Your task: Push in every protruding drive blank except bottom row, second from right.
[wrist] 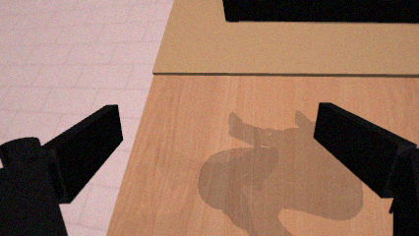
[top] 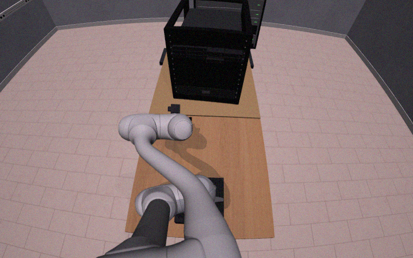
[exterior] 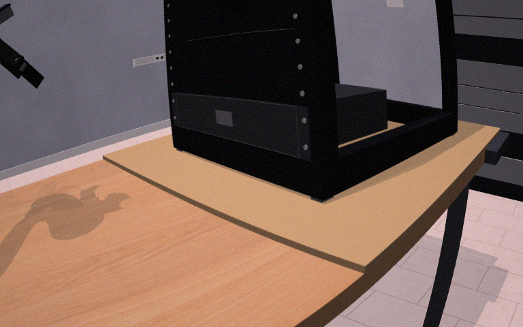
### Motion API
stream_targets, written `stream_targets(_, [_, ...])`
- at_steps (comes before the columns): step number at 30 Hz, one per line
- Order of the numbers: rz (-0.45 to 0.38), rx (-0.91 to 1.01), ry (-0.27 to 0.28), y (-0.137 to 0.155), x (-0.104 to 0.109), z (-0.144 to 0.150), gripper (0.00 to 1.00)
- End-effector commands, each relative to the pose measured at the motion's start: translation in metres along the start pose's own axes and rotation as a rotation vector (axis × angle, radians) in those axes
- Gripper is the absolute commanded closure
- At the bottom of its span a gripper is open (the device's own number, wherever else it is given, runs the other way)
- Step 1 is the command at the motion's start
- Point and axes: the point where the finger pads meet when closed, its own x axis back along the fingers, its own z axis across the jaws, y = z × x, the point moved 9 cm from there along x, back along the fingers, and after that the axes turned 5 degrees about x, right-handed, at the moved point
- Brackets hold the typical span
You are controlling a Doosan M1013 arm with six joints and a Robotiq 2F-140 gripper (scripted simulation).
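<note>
fingers: spread fully wide, nothing between; left one over the floor/table edge, right one over the wood, both dark and bare in the wrist view.
gripper [wrist: 216,143]: pointing down at the table, shadow directly under it; near the left front of the rack but well apart, no contact.
arm [top: 158,143]: reaching from its mount at the near end of the table, elbow out to the left, wrist short of the seam between the two boards.
table [exterior: 161,270]: darker wood board near the robot.
lighter board [exterior: 346,227]: butts against the far end of the table, carries the rack.
rack [top: 169,45]: standing upright and square on the lighter board, all visible feet down, no tilt apparent.
drive blanks: front face too dark in the top view to separate rows or tell which stick out; exterior view shows only the lower front.
lower panel [exterior: 239,123]: grey strip with a small lighter rectangle, across the bottom of the rack front; cannot tell if it relates to the blanks.
progress: approach stage only, judging by the gap; no blank touched, all pushes left.
remaining: close the gap to the rack front, press each protruding blank to latch, skip bottom row second from right, keep the rack from sliding or tipping.
</note>
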Motion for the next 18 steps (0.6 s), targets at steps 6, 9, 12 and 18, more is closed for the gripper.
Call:
stream_targets(6, [0.142,-0.229,0.097,-0.035,-0.005,0.042,0.0])
stream_targets(9, [0.2,-0.314,0.117,-0.047,-0.005,0.059,0.0])
stream_targets(12, [0.26,-0.399,0.13,-0.059,-0.003,0.076,0.0])
stream_targets(18, [0.365,-0.541,0.139,-0.078,0.003,0.104,0.0])
